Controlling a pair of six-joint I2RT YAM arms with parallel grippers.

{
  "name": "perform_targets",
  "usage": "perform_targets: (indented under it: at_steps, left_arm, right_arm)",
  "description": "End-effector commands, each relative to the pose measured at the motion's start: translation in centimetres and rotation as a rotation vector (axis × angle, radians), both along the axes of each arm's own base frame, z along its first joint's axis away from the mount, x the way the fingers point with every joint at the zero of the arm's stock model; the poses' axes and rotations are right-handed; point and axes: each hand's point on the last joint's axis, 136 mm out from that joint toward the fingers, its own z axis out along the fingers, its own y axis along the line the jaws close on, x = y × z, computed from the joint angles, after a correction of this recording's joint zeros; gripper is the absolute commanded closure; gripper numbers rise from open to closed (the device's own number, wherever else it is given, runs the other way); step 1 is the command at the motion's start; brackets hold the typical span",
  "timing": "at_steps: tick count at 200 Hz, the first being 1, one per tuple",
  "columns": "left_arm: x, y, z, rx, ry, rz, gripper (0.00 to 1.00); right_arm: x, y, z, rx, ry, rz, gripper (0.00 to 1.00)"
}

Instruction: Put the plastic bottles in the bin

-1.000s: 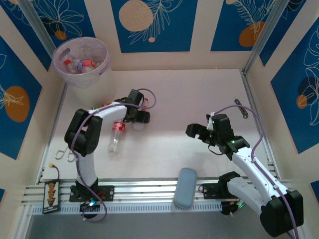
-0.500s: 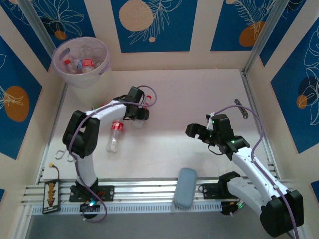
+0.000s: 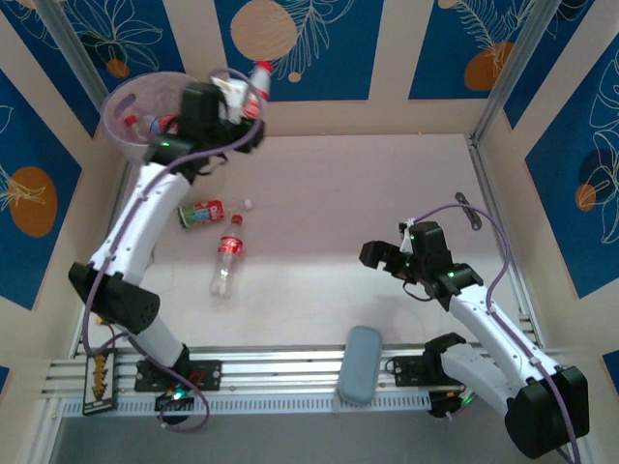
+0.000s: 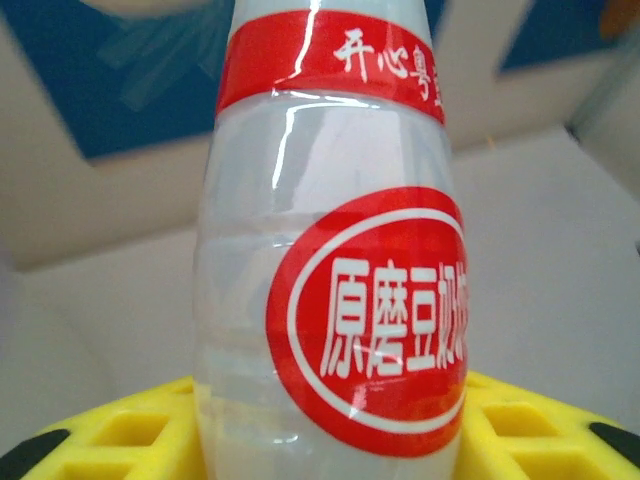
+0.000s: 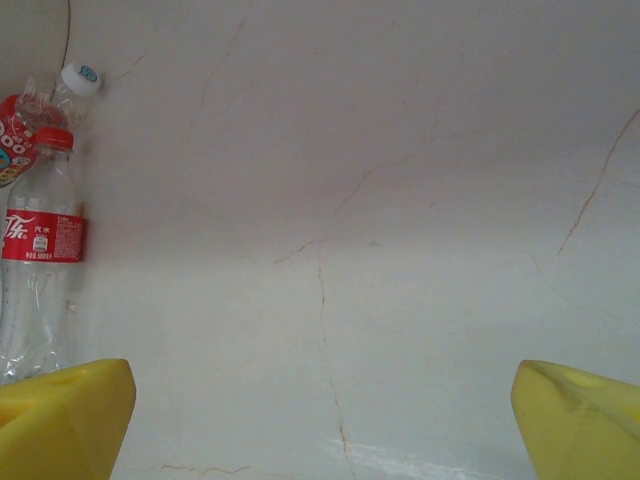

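Bottle (image 3: pixel 258 79) held beside the bin (image 3: pixel 114 135), not over it.
Our left end effector (image 3: pixel 242 95) grips it near its base; if we let go here, it falls outside the rim onto the worktop (image 3: pixel 387 184). Our right end effector (image 3: pixel 377 256) hangs open.

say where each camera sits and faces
Top external: above, behind the bases, looking down on both arms, table, bin.
Left wrist: on the left arm, facing the held bottle between yellow fingers.
Right wrist: on the right arm, facing the table between open fingers.
Shared: right wrist and top external both show the cola bottle.
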Motion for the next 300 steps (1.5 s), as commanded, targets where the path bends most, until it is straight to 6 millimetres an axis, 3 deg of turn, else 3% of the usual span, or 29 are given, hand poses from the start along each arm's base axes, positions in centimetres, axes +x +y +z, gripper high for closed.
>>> perform_targets:
  at_steps: [1, 18, 51, 86, 127, 155, 182, 216, 243, 268, 300]
  left_arm:
    - [0.6, 6.4, 2.5, 0.01, -0.024, 0.127, 0.55]
    - [1.7, 10.3, 4.2, 0.011, -0.054, 0.217, 0.62]
    - [4.2, 14.7, 3.9, 0.019, -0.015, 0.285, 0.67]
    - [7.0, 17.0, 1.4, -0.018, 0.035, 0.309, 0.76]
    - [9.5, 19.3, -0.9, -0.036, 0.067, 0.337, 0.78]
    - [10.3, 20.7, -2.5, -0.055, 0.109, 0.348, 0.79]
    - [10.5, 20.5, -5.5, -0.034, 0.192, 0.315, 0.76]
    - [10.2, 19.6, -7.7, -0.039, 0.264, 0.26, 0.68]
    - [9.6, 19.3, -8.4, -0.031, 0.29, 0.233, 0.57]
    - [9.3, 18.9, -8.1, -0.023, 0.282, 0.204, 0.34]
    - [9.3, 18.6, -6.1, -0.016, 0.217, 0.18, 0.16]
  right_arm:
    - [0.1, 0.1, 0.4, -0.012, -0.012, 0.013, 0.03]
    - [0.0, 0.0, 0.3, -0.016, -0.012, 0.014, 0.03]
    - [-0.1, -0.3, 0.0, -0.021, -0.011, 0.004, 0.03]
    - [-0.2, -0.3, 0.1, -0.02, -0.007, 0.007, 0.03]
    - [-0.6, -0.9, 0.3, -0.039, -0.011, -0.007, 0.03]
    - [-0.9, -1.0, 0.5, -0.035, -0.014, -0.011, 0.03]
    - [-1.0, -1.0, 0.4, -0.029, -0.015, -0.015, 0.03]
    - [-0.9, -0.9, 0.6, -0.025, -0.015, -0.014, 0.03]
    - [-0.8, -1.0, 0.7, -0.027, -0.018, -0.016, 0.03]
    - [-0.8, -0.9, 0.6, -0.025, -0.018, -0.018, 0.03]
    - [-0.6, -0.8, 0.7, -0.024, -0.017, -0.014, 0.03]
